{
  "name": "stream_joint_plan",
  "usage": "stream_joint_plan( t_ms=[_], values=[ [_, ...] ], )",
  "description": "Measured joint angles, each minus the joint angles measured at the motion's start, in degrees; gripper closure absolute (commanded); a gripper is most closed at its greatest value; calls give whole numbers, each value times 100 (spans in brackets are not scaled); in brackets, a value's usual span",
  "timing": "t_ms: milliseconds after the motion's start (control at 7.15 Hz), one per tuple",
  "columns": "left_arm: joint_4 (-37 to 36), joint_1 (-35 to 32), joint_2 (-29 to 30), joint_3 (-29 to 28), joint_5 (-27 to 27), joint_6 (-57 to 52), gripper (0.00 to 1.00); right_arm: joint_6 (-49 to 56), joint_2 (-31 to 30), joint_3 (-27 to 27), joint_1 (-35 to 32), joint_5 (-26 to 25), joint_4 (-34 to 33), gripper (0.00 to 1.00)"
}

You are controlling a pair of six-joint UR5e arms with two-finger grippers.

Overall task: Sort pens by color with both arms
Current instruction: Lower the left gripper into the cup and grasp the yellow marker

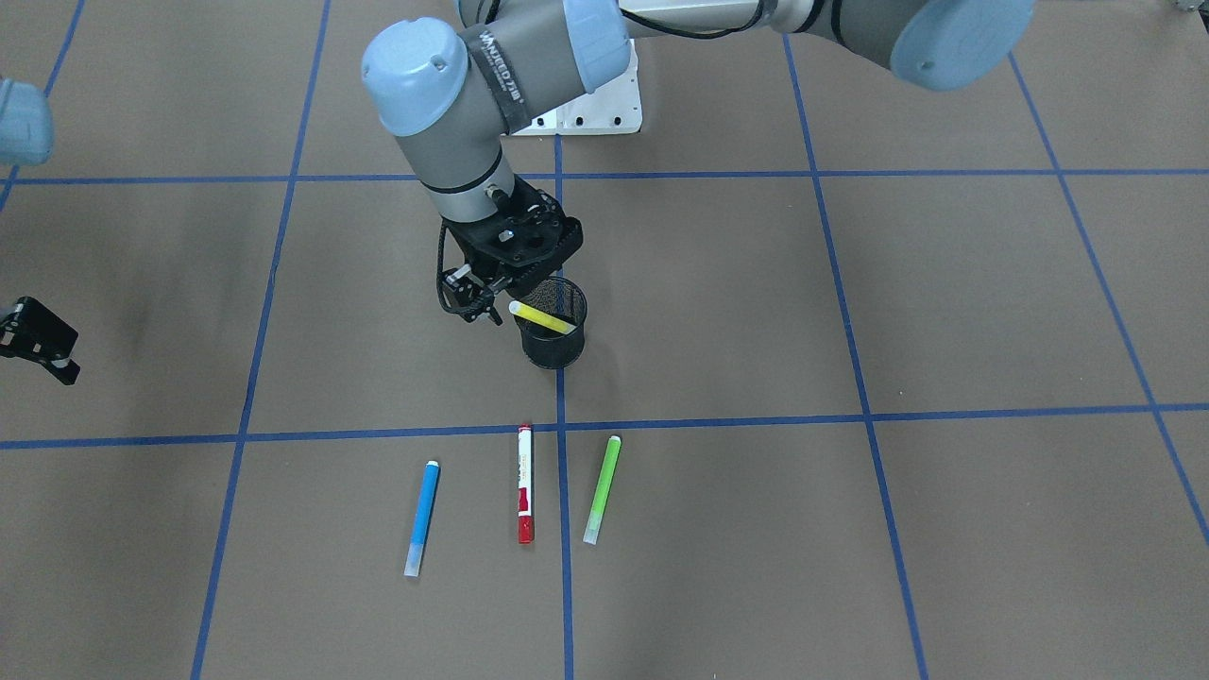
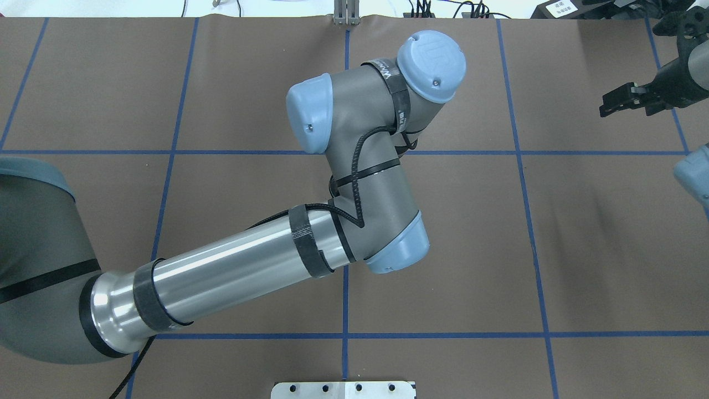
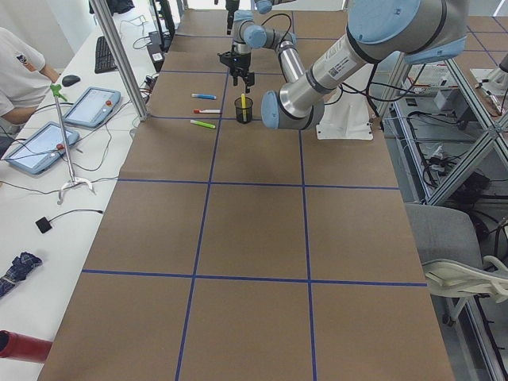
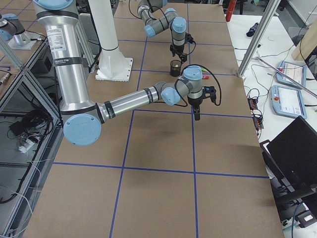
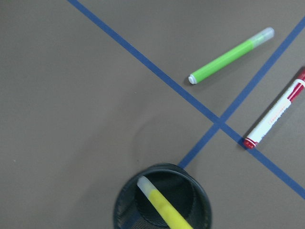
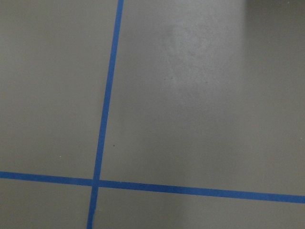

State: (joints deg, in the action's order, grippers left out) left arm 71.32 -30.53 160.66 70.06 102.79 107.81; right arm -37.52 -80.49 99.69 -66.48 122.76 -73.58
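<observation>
The yellow highlighter [image 1: 543,318] leans inside the black mesh cup [image 1: 555,348]; it also shows in the left wrist view [image 5: 164,207]. My left gripper [image 1: 480,312] hangs just beside the cup's rim, looks open and holds nothing. The blue highlighter [image 1: 423,518], the red marker [image 1: 525,484] and the green highlighter [image 1: 603,489] lie side by side on the table in front of the cup. My right gripper [image 1: 59,366] hovers far off to the side, looks open and empty. In the overhead view the left arm [image 2: 354,183] hides the cup and pens.
Brown table cover with blue tape grid lines [image 1: 559,430]. The white mounting base [image 1: 595,113] sits behind the cup. The right wrist view shows only bare cover and tape [image 6: 105,119]. An operator's desk with tablets [image 3: 87,107] runs along the table's far side.
</observation>
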Motion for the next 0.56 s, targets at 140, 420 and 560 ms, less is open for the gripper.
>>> stream_joint_plan(
  t_ms=[140,420,560],
  values=[
    [6,36,118,-184,-93,14,4,0,-20,-10,5,-55,1,2],
    [13,144,324,-523,-352,-74,11,-3,-43,-40,11,-78,1,2],
    [13,173,447,-699,-402,-142,18,-7,-56,-51,12,-85,1,2]
  ],
)
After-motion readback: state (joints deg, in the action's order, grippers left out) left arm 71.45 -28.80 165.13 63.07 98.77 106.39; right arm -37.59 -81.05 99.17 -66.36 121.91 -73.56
